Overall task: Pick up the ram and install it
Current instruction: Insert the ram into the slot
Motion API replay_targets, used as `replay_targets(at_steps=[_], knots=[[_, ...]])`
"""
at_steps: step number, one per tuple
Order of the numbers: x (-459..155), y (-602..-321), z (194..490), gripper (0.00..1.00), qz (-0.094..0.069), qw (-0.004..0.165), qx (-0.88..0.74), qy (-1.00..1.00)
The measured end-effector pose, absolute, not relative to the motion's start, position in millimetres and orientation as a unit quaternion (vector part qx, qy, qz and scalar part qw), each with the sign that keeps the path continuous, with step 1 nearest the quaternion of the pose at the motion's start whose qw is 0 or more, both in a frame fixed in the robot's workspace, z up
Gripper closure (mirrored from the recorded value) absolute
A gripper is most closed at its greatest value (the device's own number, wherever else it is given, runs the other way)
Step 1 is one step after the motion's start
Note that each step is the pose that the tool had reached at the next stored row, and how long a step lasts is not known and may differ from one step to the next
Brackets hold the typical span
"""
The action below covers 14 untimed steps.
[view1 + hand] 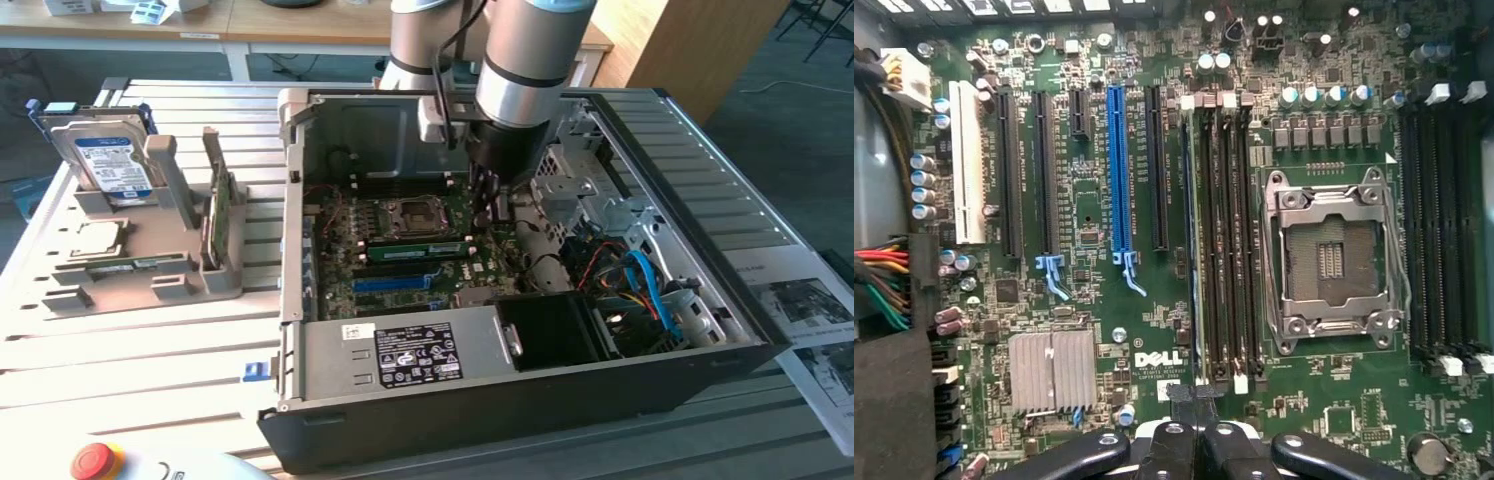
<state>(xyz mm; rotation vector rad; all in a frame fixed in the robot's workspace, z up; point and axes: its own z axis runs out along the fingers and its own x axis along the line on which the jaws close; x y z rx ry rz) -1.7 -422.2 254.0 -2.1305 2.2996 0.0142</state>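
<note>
Wrist view: seeing claw (1192, 405) shut tight, tips right at near end of the ram (1194, 250), stick standing edge-on in motherboard (1324, 400) straight ahead of claw, CPU socket (1332, 260) just beside it, blue slot (1116, 170) on the other side.

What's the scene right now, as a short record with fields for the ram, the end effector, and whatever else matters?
ram: green stick standing on edge in a motherboard slot beside the CPU socket
end effector: shut, inside the open case, close to one end of the ram; contact cannot be told
hard drive: upright in the holder outside the case, on the exterior view's left
</note>
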Motion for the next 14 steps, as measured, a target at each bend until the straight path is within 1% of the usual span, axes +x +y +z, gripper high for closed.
replay_targets(at_steps=[14], knots=[[-1.7, -422.3, 231.5, 0.89, 0.005, 0.003, -0.680, 0.734]])
